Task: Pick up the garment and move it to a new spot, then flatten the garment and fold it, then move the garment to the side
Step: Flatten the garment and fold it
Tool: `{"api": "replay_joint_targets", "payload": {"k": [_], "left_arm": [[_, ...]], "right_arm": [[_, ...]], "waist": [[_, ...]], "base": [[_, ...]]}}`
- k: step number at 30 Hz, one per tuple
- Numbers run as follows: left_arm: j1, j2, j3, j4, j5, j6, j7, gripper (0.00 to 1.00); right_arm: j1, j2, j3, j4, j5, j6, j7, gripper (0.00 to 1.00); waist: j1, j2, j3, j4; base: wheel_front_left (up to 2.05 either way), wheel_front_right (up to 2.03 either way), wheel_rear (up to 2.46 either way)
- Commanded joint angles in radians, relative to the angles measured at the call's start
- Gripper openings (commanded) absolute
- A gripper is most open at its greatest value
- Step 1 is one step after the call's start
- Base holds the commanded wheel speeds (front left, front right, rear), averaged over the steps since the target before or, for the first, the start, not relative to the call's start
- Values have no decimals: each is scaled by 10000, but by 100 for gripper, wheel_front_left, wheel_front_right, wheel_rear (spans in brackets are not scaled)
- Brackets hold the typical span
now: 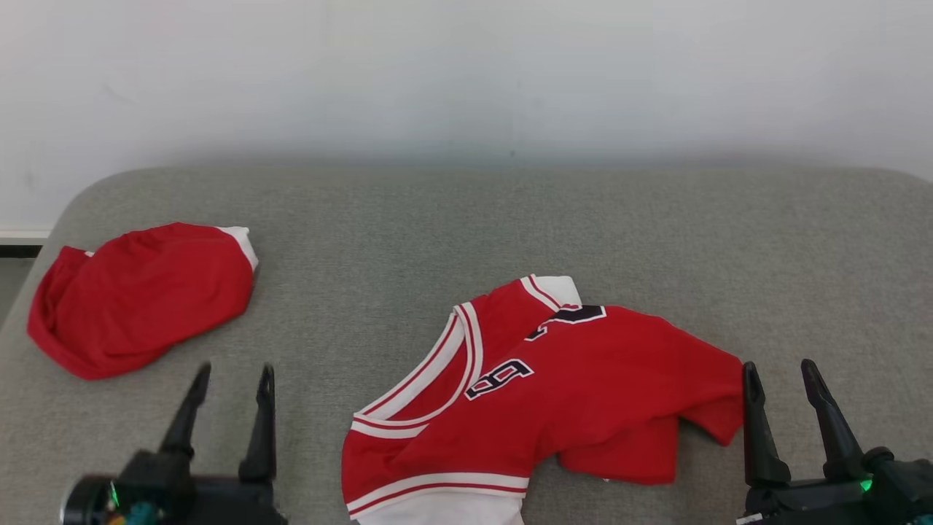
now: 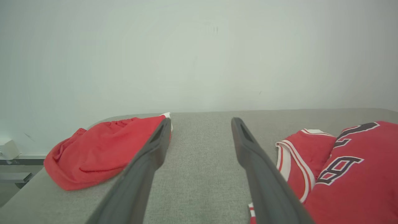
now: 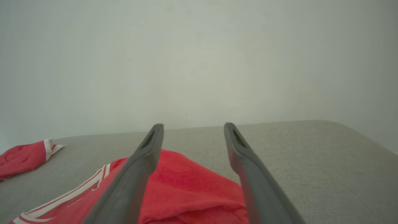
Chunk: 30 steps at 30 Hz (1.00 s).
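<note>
Both jaws spread wide and empty: left gripper (image 1: 235,372), right gripper (image 1: 779,368), low over the grey cushion top (image 1: 466,219). Lots of bare room ahead of both, up to the rounded far edge at the wall. The red jersey (image 1: 583,394) lies crumpled between the two, one end under the right gripper's inner finger. It looks light, limp, thin knit, so it should bunch, not slip. I'd pinch the shoulder or hem trim. A smaller red bundle (image 1: 146,299) sits ahead-left of the left jaws, near the side edge
</note>
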Motion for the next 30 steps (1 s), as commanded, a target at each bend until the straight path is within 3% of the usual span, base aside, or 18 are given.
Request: {"api": "replay_joint_targets", "payload": {"k": [1, 7, 15, 30], "left_arm": [[-418, 192, -71, 47, -72, 19, -34, 100], [-2555, 1437, -1180, 847, -836, 18, 93, 100], [-5321, 2898, -3748, 2060, -2562, 18, 1171, 100], [-7919, 4457, -8579, 3548, -6026, 18, 3232, 100]], "right_arm": [[-141, -45, 58, 64, 62, -22, -7, 100], [-676, 91, 434, 354, 78, -22, -7, 100], [-1378, 330, 802, 761, 79, -22, -8, 100], [-2137, 503, 1153, 1004, -50, -22, -8, 100]], "waist": [[0, 0, 270, -289], [0, 0, 1013, -1048], [0, 0, 1871, -1942], [0, 0, 2631, -2708]], "base": [[0, 0, 0], [0, 0, 0], [0, 0, 0], [0, 0, 0]]}}
